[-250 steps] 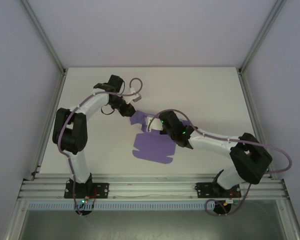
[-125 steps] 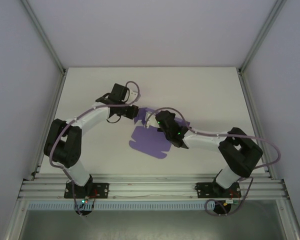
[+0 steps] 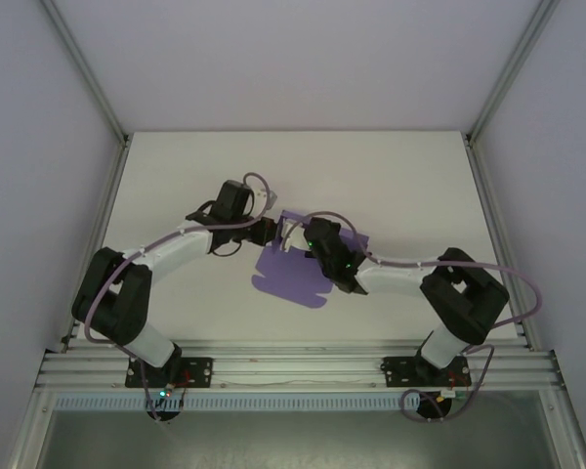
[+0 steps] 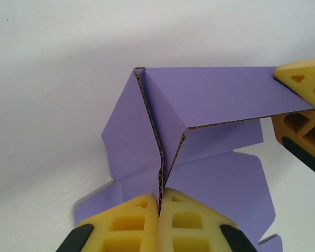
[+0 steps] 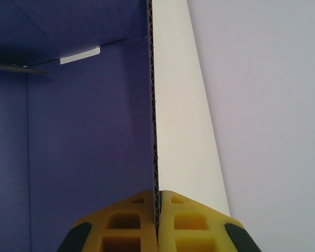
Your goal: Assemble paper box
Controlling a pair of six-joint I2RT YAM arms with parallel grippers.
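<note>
Paper box [image 3: 291, 278]: a purple die-cut sheet at the centre of the top view. Its lower part lies flat on the counter [image 3: 400, 176] and its upper panels are folded up into walls.
Left gripper [image 4: 159, 197]: its jaws are pressed together on a raised panel's edge at the bottom of its wrist view. We judge this pins the corner fold.
Right gripper [image 5: 157, 195]: its jaws are clamped on another upright panel, which stands square to the base.
Why two grips: we think each braces a wall so the flaps can tuck in.

a robotics lab cell: white table [image 3: 400, 176] boxed in by aluminium frame posts [image 3: 86, 68] and blank panels [image 3: 293, 59].
</note>
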